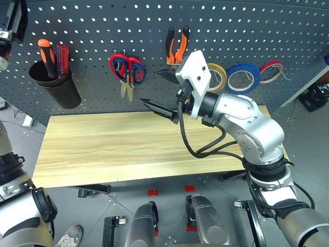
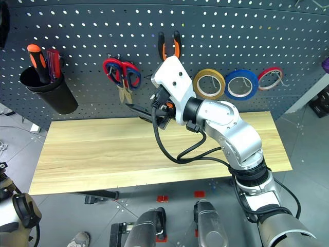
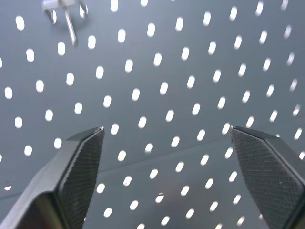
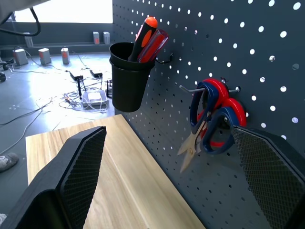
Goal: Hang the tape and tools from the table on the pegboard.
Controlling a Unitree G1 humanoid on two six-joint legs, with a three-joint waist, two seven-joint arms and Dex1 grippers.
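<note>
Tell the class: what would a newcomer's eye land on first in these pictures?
First, the right gripper, jaws wide, held over the bare table close to the pegboard. Behind it, hanging in a row: two pairs of scissors sharing a hook, the pliers, then yellow, blue and red-edged tape rolls. At the board's left, a black cup holds two screwdrivers.

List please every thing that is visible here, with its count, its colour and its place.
pegboard: one, dark grey, behind the table
table: one, light wood
cup: one, black, on the pegboard's left part
screwdrivers: two, orange-black and red, in the cup
scissors: two pairs, red and blue handles, on one hook
pliers: one, orange-black, hanging
tape rolls: yellowish-tan, blue, red-edged, hanging side by side
left gripper: open, facing the pegboard
right gripper: open, near the scissors
</note>
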